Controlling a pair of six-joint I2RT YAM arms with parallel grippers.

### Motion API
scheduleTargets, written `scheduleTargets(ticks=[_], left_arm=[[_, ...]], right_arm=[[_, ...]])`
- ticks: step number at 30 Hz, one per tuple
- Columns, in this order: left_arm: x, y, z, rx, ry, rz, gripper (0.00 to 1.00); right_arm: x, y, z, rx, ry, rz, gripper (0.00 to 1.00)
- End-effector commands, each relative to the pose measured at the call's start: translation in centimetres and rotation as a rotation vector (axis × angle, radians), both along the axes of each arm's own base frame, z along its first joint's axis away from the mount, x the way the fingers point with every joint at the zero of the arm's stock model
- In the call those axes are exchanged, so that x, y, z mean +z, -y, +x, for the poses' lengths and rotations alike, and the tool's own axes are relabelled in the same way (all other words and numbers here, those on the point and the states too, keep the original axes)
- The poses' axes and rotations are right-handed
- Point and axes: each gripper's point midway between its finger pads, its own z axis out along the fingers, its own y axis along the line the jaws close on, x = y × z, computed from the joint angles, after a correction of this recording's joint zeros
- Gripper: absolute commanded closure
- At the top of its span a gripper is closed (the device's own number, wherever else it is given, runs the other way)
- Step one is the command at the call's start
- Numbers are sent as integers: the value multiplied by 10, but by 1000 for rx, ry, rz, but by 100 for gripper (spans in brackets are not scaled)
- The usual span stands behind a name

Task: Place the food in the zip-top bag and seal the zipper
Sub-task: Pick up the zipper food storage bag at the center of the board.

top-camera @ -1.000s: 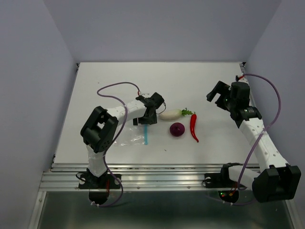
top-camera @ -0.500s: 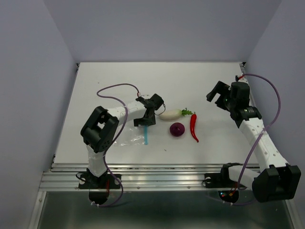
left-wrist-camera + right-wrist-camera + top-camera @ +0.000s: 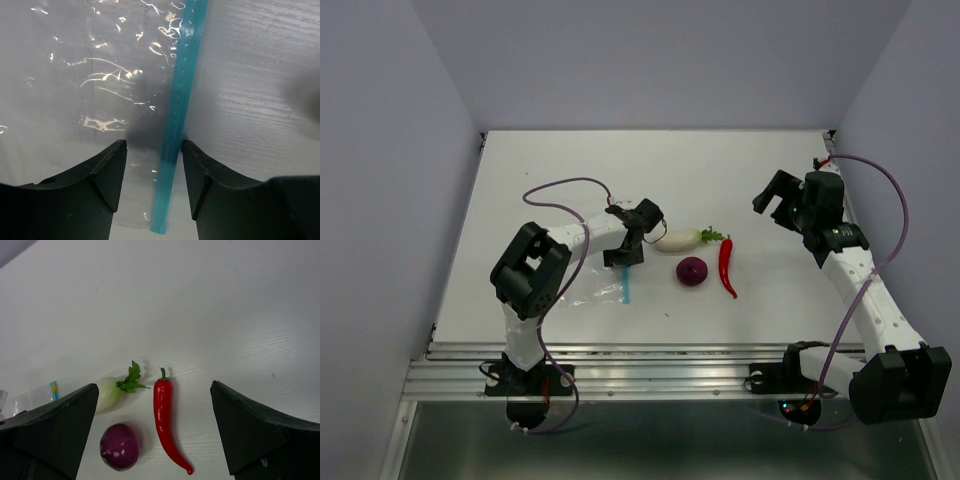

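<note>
The clear zip-top bag lies flat on the white table, its blue zipper along the right edge. My left gripper hovers low over the zipper's far end, partly open; in the left wrist view the zipper runs between the two fingers, untouched. The white radish, purple onion and red chili lie right of the bag. My right gripper is open and raised at the right; its wrist view shows the radish, onion and chili below.
Grey walls close in the table on the left, back and right. A metal rail runs along the near edge by the arm bases. Purple cables loop over both arms.
My left gripper has shifted slightly toward the front and partly closed over the zipper's far end. The right arm and the food have not moved.
</note>
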Motion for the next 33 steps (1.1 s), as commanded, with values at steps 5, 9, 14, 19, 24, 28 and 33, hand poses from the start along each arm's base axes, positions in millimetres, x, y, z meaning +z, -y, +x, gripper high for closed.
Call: scheduleTargets(ticks=[5,9,14,19,24,28,33], left_arm=[[-4,-5,-5,12,15,7,41],[-6,-6,-6,19,18,4,44],[-8,-8,-6,22,23,9,49],[-14,-10,-8,25,16,15,55],[-15,-12,-9,32,17,23,75],[-14,-11,-7,33,24,24,100],[-8,-14,-3,44,49,34,100]], right_arm=[[3,-1,5,15,20,-9,0],[1,-2,5,19,9,-7,0],[0,-1,6,17,2,-11,0],[1,-1,6,15,3,-12,0],[0,-1,6,16,2,-12,0],[-2,-1,6,16,-4,-12,0],[-2,0,7,15,-6,-16,0]])
